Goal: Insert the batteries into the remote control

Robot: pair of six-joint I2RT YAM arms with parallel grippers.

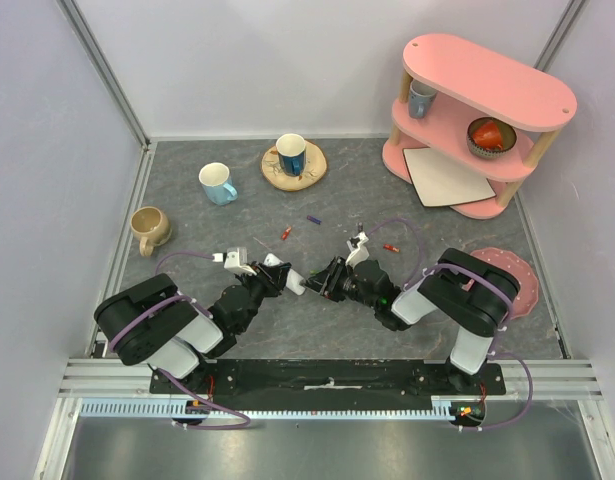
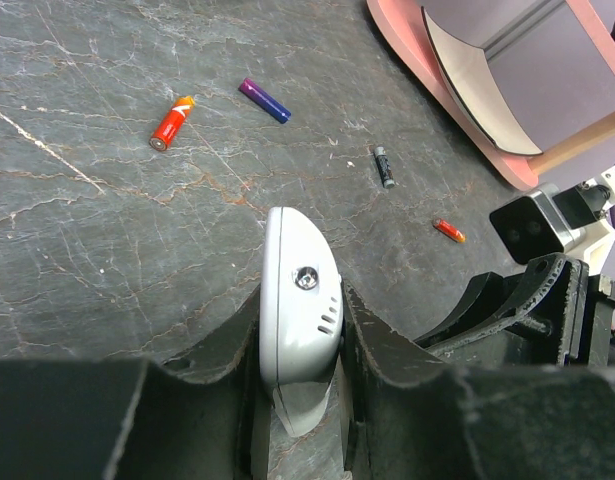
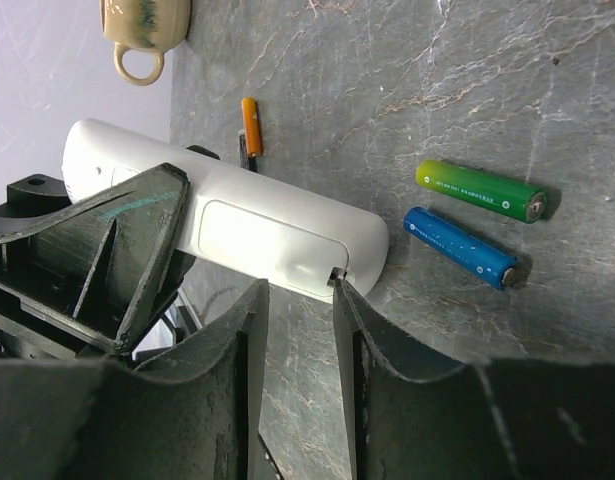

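– Left gripper (image 2: 300,322) up front in its wrist view: we log it clamped tight on the white remote (image 2: 298,265).
– Agreed. Right gripper (image 3: 295,292)?
– Jaws partly apart with nothing between them. Its tips sit at the edge of the remote's back cover.
– Batteries?
– We see a green battery (image 3: 480,190) and a blue battery (image 3: 459,247) side by side on the table (image 2: 107,230), near the remote's end. A red battery (image 2: 171,122), purple battery (image 2: 264,100) and dark battery (image 2: 385,166) lie farther off.
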